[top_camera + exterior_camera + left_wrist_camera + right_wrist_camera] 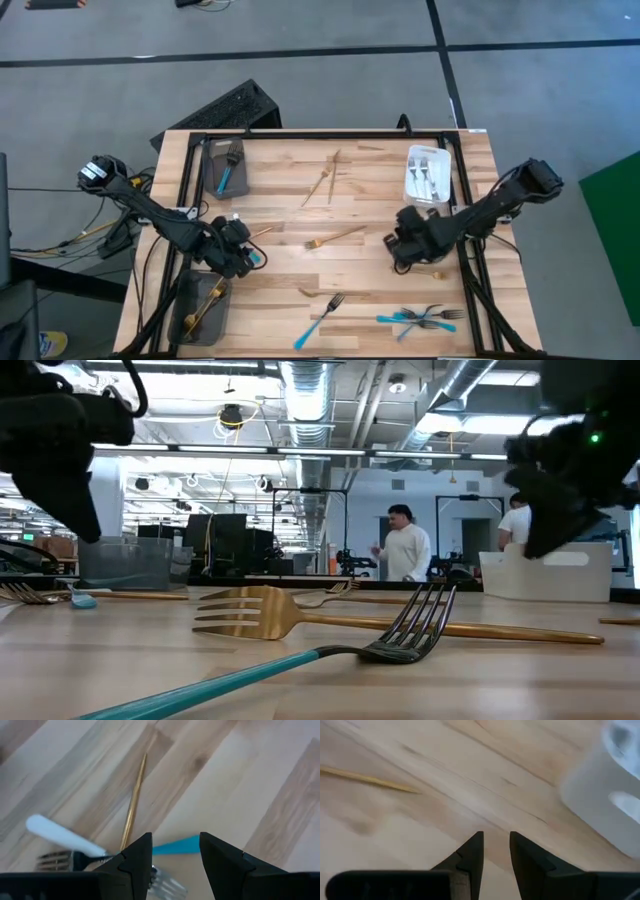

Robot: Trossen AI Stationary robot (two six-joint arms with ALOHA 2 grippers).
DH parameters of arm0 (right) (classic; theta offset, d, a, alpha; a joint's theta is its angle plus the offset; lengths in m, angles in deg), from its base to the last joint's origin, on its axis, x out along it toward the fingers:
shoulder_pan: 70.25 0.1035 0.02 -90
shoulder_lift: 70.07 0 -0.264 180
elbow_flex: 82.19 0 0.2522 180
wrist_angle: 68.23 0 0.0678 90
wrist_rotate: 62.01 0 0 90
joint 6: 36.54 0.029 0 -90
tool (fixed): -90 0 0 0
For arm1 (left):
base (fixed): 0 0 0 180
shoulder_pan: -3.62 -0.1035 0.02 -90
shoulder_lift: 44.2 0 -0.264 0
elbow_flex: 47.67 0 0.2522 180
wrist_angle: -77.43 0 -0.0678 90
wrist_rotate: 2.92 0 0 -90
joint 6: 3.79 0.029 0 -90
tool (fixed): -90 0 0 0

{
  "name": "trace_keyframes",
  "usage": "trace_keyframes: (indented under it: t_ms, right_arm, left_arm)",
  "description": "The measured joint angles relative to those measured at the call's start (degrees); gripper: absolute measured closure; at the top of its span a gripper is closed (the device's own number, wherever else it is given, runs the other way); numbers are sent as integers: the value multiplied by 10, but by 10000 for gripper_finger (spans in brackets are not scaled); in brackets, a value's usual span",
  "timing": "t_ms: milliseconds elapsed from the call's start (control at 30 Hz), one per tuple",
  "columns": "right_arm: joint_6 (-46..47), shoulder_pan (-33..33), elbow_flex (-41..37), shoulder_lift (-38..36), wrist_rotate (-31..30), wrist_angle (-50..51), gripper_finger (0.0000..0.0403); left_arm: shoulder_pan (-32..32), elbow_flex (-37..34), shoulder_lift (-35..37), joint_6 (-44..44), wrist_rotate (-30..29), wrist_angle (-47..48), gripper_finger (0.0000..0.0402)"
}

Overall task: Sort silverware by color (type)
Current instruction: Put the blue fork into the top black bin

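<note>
My left gripper (243, 250) hovers low near the table's left edge, open. In its wrist view the fingers stand on either side of a turquoise handle (175, 845), with a gold handle (134, 800), a white handle (62, 836) and silver tines (167, 887) close by. My right gripper (405, 250) is near the right edge, over bare wood, with its fingers a little apart (496, 840). Gold forks (335, 238) (320, 186) lie mid-table. Turquoise-handled forks (320, 318) (420, 318) lie by the near edge.
A white tray (445, 160) with silver forks sits at the far right. A grey tray (212, 185) at the far left holds a turquoise-handled fork, and a grey tray (185, 325) at the near left holds gold pieces. A person (405, 550) stands in the room beyond the table.
</note>
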Motion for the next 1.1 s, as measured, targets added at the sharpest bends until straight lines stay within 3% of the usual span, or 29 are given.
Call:
trace_keyframes:
  t_ms: [167,333,533,733,900,1100]
  right_arm:
    - [-58,33,0,9,-57,-120,282]
    - [-120,33,0,11,-67,-192,282]
    - [-164,33,0,11,-74,-234,282]
    - [-164,33,-3,11,-74,-236,282]
    - [-164,33,-3,11,-73,-241,282]
    - [-164,33,-3,11,-72,-241,282]
  left_arm:
    - [0,-2,0,-18,22,8,251]
    - [0,-2,0,-3,14,24,251]
    - [0,-2,0,167,-64,30,251]
    - [0,-2,-23,345,0,26,251]
    - [0,-1,-75,471,48,-31,251]
    - [-4,2,-121,536,67,-82,251]
